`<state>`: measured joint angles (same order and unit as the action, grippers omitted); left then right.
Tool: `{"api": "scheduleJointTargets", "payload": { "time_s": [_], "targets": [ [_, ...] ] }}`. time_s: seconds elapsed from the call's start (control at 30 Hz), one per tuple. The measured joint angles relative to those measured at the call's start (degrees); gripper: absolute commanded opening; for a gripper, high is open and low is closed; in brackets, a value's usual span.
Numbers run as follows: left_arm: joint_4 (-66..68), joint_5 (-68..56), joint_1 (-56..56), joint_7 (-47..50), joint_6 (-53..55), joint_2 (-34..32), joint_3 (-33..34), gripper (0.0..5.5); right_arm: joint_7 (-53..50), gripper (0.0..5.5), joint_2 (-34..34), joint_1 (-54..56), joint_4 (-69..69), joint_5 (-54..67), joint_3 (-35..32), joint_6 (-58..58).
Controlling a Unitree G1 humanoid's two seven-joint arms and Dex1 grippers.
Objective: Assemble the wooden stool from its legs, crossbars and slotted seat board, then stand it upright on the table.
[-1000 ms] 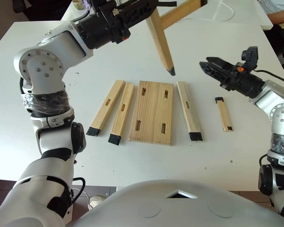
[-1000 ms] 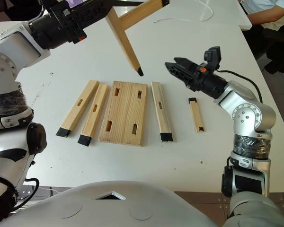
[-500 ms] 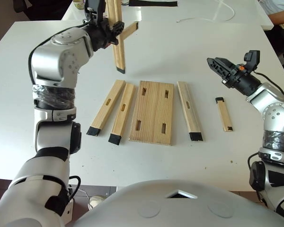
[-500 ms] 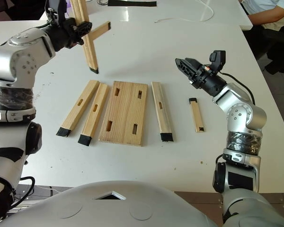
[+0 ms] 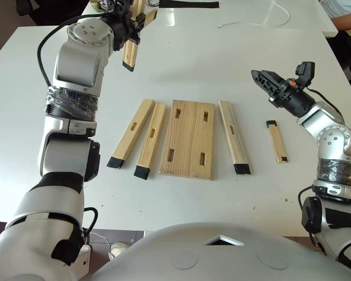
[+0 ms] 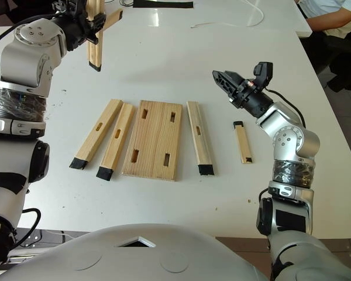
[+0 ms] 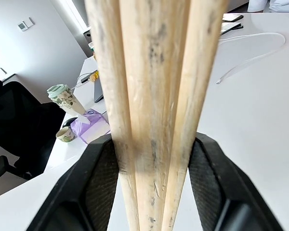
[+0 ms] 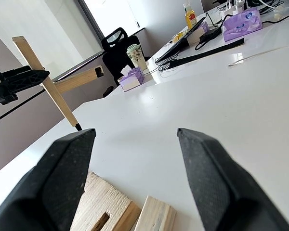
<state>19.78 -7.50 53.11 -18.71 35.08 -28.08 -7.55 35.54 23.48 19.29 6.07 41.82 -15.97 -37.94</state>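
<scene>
Assembly of pale wooden leg and crossbar (image 5: 128, 55) hangs upright in clamped left gripper (image 5: 121, 23), far-left of flat slotted wooden seat board (image 5: 188, 139); empty, open right gripper (image 5: 261, 79) hovers right of it.

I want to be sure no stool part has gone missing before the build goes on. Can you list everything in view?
seat board: 1, light wood with four slots, flat mid-table
left legs: 2, light wood with black tips, side by side left of the seat board
right leg: 1, same colours, right of the seat board
short crossbar: 1, light wood, farthest right, lying apart
leg-and-crossbar assembly: 1, light wood, held in the air over the far left
cable: 1, white, far side
table: 1, white
left gripper: 1, black, clamped on the assembly
right gripper: 1, black, open, above the table's right side
</scene>
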Motion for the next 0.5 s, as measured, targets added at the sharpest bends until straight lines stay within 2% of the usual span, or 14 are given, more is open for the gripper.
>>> {"api": "scheduleJointTargets", "payload": {
  "time_s": [0.1, 0.33, 0.5],
  "targets": [
    [0.1, 0.1, 0.0, -1.0, 0.4, 0.1, 0.9, 2.04, -1.0, 3.14, -0.7, 0.0, 0.1, 0.3, -1.1, 0.5],
    [-1.6, -3.2, 0.0, -7.0, 3.0, -0.2, 5.6, 2.04, -7.9, 3.14, 0.4, 5.0, 8.5, 1.1, -11.0, 2.5],
    [-8.5, -22.6, 0.0, -13.8, 18.7, 1.7, 19.0, 2.03, -13.6, 3.14, 4.4, 9.6, 17.1, 0.9, -18.7, 6.8]
  ]
}}
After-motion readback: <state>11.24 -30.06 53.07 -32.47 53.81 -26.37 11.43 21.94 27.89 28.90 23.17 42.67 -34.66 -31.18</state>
